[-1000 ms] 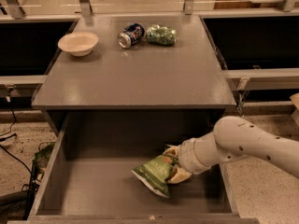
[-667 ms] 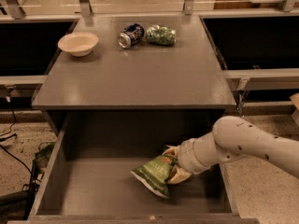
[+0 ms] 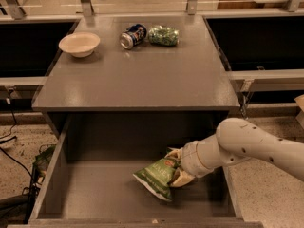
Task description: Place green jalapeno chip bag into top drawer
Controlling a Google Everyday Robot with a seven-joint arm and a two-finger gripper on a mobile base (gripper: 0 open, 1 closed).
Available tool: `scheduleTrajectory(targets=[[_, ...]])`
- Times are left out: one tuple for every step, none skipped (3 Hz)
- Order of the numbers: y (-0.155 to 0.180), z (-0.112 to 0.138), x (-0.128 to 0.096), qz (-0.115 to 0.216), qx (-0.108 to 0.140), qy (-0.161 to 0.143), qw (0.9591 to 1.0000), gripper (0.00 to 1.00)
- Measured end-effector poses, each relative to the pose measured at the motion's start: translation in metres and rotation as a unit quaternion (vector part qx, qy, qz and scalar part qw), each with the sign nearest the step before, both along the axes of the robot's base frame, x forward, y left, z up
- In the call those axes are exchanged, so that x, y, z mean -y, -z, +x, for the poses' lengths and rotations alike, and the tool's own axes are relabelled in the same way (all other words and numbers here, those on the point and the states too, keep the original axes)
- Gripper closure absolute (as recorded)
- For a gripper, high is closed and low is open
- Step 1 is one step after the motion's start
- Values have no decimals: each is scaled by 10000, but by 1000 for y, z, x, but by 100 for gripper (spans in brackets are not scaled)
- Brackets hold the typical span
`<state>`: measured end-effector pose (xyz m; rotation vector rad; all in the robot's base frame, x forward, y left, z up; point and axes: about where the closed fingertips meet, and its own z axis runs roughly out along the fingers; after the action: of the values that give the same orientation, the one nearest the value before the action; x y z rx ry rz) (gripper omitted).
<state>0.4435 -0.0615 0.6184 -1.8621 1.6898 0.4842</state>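
The green jalapeno chip bag (image 3: 156,175) is light green with pale lettering and lies tilted low over the bottom of the open top drawer (image 3: 95,194), right of its middle. My gripper (image 3: 177,167) reaches in from the right on a white arm (image 3: 247,146) and is opening at the bag's right end. One pale finger (image 3: 173,153) shows above the bag and one below it. I cannot tell whether the bag's lower left end touches the drawer floor.
On the grey cabinet top (image 3: 137,80) stand a white bowl (image 3: 79,43), a soda can on its side (image 3: 133,35) and a small dark-green shiny bag (image 3: 164,35). Dark recesses flank the cabinet. Cables lie on the floor at the left.
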Motion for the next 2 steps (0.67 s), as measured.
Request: scheduleTrajectory(targets=[[0, 0, 0, 0, 0, 0, 10000, 27], [0, 0, 0, 0, 0, -1, 10000, 0]])
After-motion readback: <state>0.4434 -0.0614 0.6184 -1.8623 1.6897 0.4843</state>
